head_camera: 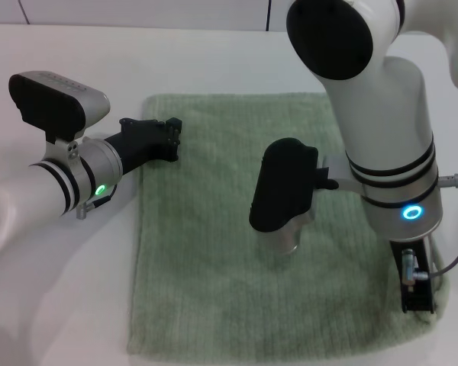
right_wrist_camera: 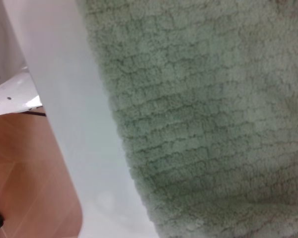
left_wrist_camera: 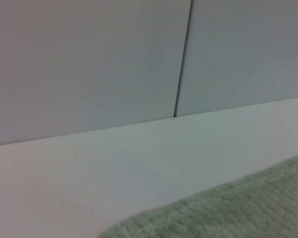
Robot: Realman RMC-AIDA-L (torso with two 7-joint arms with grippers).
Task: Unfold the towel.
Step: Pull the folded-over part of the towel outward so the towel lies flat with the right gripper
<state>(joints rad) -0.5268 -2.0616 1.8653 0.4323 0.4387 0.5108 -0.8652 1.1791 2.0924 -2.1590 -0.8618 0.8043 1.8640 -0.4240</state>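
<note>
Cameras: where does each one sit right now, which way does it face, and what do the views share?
Head view: above, looking down on the towel on the table; both arms, left gripper and right gripper show.
Left wrist view: low over the table, facing the wall; no robot parts show.
Right wrist view: close over the towel's edge, floor beyond; no robot parts show.
All three share the towel.

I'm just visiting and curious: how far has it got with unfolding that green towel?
Mostly done, it seems: the towel lies spread in one flat layer on the white table. In hand: the left gripper sits at its far left edge, and the right gripper is down at the near right corner, which looks slightly bunched. Left: smoothing that corner and withdrawing both arms.
</note>
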